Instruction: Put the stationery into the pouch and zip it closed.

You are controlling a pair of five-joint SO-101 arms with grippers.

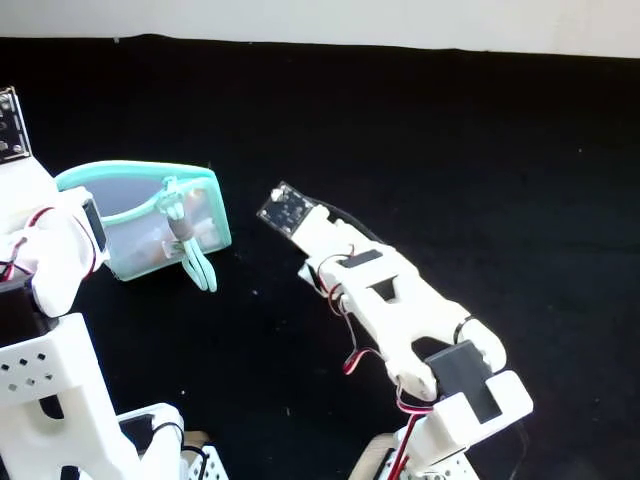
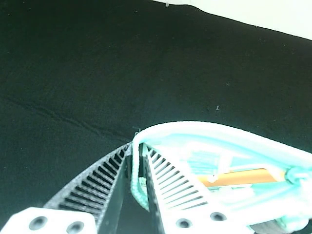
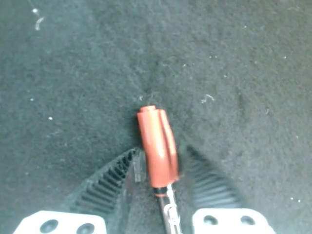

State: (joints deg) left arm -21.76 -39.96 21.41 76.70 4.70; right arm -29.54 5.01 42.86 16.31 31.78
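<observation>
Black cloth (image 1: 480, 130) spread over the whole table (image 1: 250, 380), faintly creased and flecked with pale lint; beyond the far edge, a bright strip of white wall (image 1: 400, 20).

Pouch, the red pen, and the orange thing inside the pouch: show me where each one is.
pouch (image 1: 140, 168), high view, teal top edge.
red pen (image 3: 157, 148), right wrist view, middle of its cap.
orange thing (image 2: 243, 176), left wrist view, middle of its length, inside the pouch.
</observation>
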